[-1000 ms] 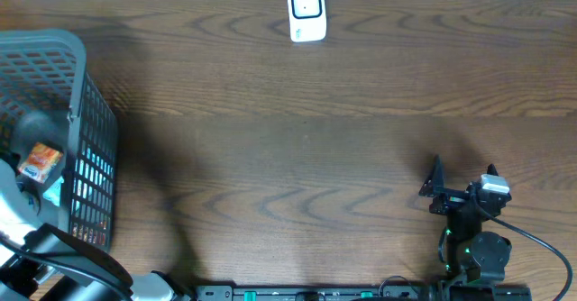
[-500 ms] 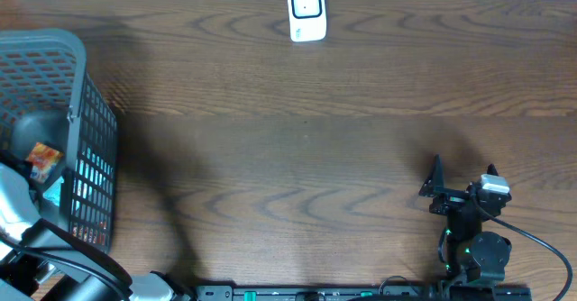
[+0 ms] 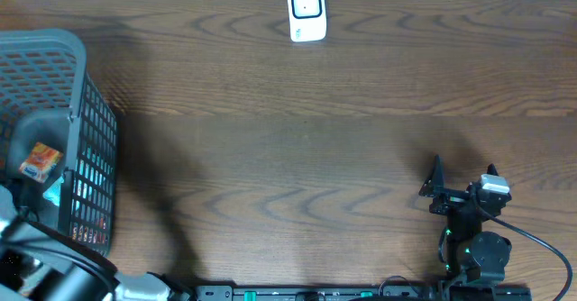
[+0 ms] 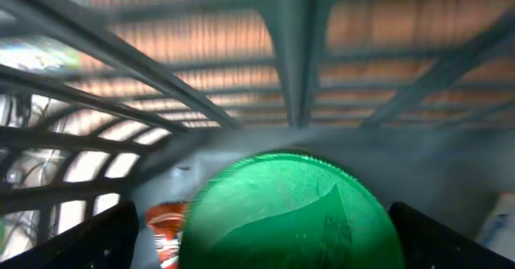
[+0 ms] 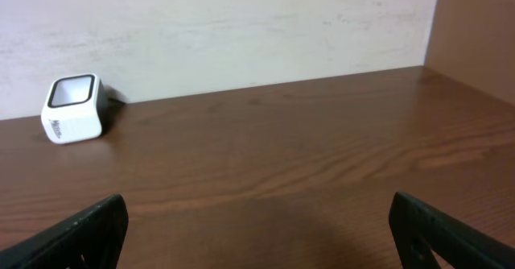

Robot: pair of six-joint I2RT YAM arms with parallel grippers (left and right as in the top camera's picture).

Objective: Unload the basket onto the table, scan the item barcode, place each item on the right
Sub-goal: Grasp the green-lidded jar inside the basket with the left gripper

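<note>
Reaching into the basket [image 3: 90, 130] at the left end of the table [image 3: 288, 139], my left fingers [image 4: 88, 241] are spread wide. A green lid [image 4: 294, 213] lies between them; I cannot tell if they touch it. The lid carries a leaf-like mark and some faint writing, too blurred to read. An orange packet [image 3: 41, 161] lies in the basket too, its print too small to read. My right fingers [image 5: 80, 233] are spread above the table, pinching nothing. The white scanner [image 3: 306, 13] stands at the far edge, well apart from the basket; the marks on its side I cannot read.
</note>
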